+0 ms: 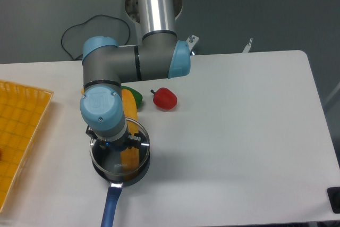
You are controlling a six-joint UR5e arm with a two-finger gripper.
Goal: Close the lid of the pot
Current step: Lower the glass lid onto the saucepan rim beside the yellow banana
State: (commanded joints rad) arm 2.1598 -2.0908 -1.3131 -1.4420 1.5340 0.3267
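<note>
The pot point(139, 167) is a small dark grey pan near the table's front left, with its long blue handle point(110, 206) pointing toward the front edge. The lid shows as a thin, nearly full metal ring over the pot; its blue knob is hidden under the arm. My gripper point(118, 141) points straight down over the middle of the pot, under the blue wrist joint point(102, 111). Its fingers are partly hidden by its own body, but it is partly open.
A long yellow vegetable point(129, 115) reaches from behind the pot over its rim. A green pepper point(136, 97) and a red pepper point(164, 99) lie just behind. A yellow basket point(21, 131) stands at the left edge.
</note>
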